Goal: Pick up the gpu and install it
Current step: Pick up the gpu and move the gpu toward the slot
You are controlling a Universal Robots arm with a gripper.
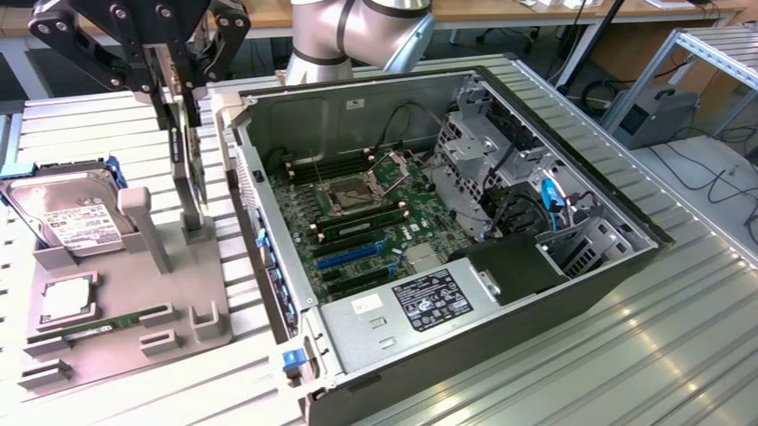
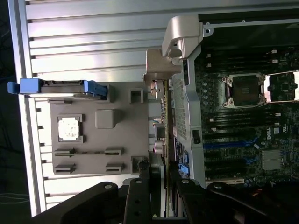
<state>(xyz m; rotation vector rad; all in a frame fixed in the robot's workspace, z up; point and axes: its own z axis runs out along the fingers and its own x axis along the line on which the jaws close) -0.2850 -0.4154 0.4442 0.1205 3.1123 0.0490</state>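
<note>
Farthest from the open computer case [image 1: 509, 346], toward the exterior view's left, a hard drive [image 1: 66, 213] with a white label leans in a blue carrier at the far end of a gray parts tray [image 1: 119, 346]. The tray rests on the slatted metal table [image 1: 616, 373]. On the same tray, also well apart from the case, a square silver processor [image 1: 66, 300] sits in a shallow pocket. A slim green RAM stick [image 1: 101, 326] stands on its long edge just past it.

Closer to the case, on the tray's edge just beside the case's outer wall, the gpu [image 1: 184, 169] stands upright and edge-on. Its lower end sits between the tray's gray posts. The wrist view shows the same card [image 2: 165, 121] as a thin line running along the case's rim [image 2: 184, 32], with the tray [image 2: 126, 126] and the hard drive [image 2: 60, 87] on its other side.

The black gripper [image 1: 180, 84] hangs directly over the card's top end, outside the case, and straddles it. In the wrist view the gripper [image 2: 160, 170] has the card's edge running through its middle. It pinches the card.

Inside the case, the green motherboard [image 1: 355, 222] lies exposed, with an open processor socket [image 1: 351, 193] and blue and black slots. A labelled power supply [image 1: 432, 302] sits toward the near wall. Behind the case rises the silver arm [image 1: 355, 35].
</note>
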